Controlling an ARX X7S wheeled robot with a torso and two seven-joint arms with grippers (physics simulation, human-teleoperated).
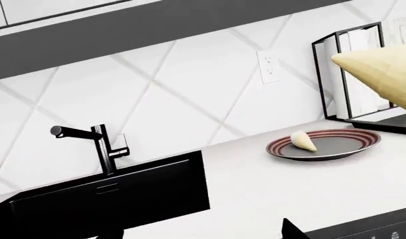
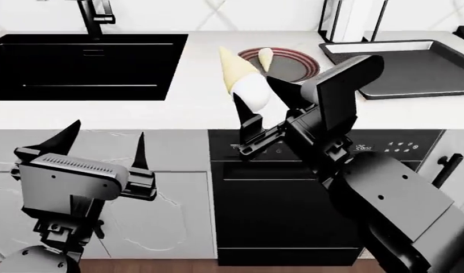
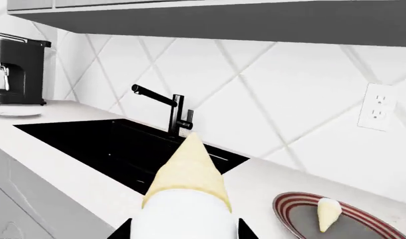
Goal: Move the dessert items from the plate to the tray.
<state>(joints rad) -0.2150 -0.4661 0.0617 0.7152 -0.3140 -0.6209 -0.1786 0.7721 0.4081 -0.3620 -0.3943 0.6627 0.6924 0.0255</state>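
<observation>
My right gripper (image 2: 256, 91) is shut on one ice-cream cone (image 2: 245, 79), held above the counter's front edge with its white top between the fingers and its point aimed at the wall. The right wrist view shows this cone (image 3: 188, 194) filling the gripper (image 3: 186, 231). The other cone (image 2: 265, 57) lies on the striped plate (image 2: 302, 69), also seen as cone (image 1: 304, 141) on plate (image 1: 349, 147). The dark grey tray (image 2: 422, 71) sits to the right of the plate. My left gripper (image 2: 102, 142) is open and empty, low in front of the cabinets.
A black sink basin (image 2: 79, 62) with a black faucet (image 1: 99, 144) lies left of the plate. A black wire rack (image 1: 349, 74) stands by the wall behind the tray. A coffee machine (image 3: 17, 69) is at the far end of the counter. An oven front (image 2: 292, 199) is below.
</observation>
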